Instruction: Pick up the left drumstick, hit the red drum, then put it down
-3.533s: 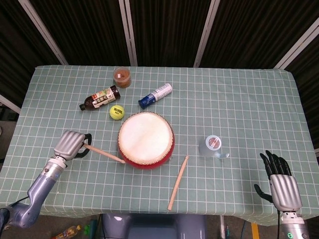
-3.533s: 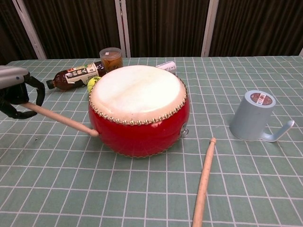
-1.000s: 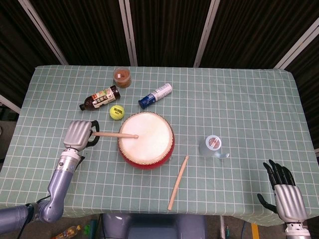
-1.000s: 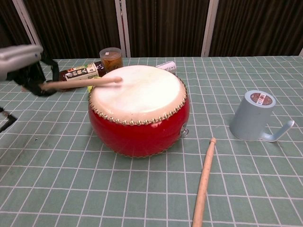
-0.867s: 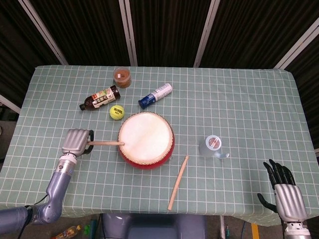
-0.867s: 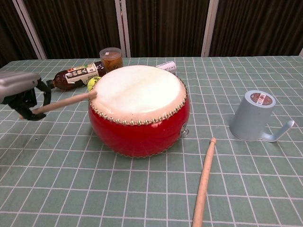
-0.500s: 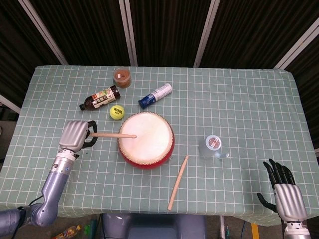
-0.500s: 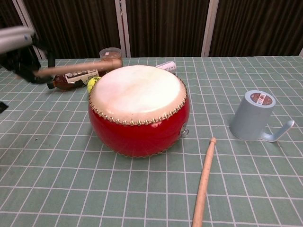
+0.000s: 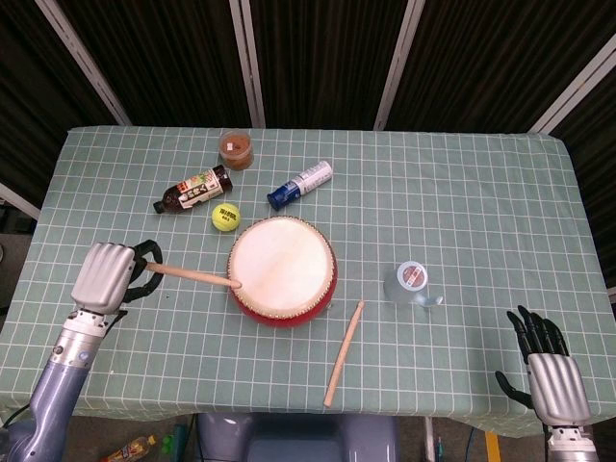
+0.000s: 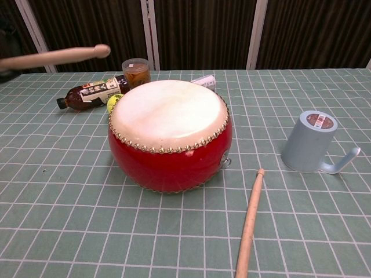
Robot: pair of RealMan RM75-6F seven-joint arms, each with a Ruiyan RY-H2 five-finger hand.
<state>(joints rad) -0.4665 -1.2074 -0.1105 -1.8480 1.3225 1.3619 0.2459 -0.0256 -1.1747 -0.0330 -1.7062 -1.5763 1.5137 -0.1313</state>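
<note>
The red drum (image 9: 282,270) with its pale skin (image 10: 168,111) stands mid-table. My left hand (image 9: 106,275) grips the left drumstick (image 9: 191,276) by its butt, left of the drum. In the chest view the drumstick (image 10: 58,56) is raised high above the table, its tip up and left of the drum, and the hand itself is almost out of that frame. A second drumstick (image 9: 344,352) lies on the cloth right of the drum (image 10: 248,223). My right hand (image 9: 549,365) hovers at the table's near right corner, fingers spread and holding nothing.
Behind the drum lie a brown bottle (image 9: 193,190), a yellow tennis ball (image 9: 225,217), a blue-capped white bottle (image 9: 299,184) and a brown jar (image 9: 236,148). A pale blue cup (image 9: 412,283) sits upside down to the right.
My left hand has drawn back to the left and lifted the drumstick, so its tip has left the drum skin and now hangs high off the drum's left edge. The right hand has not moved.
</note>
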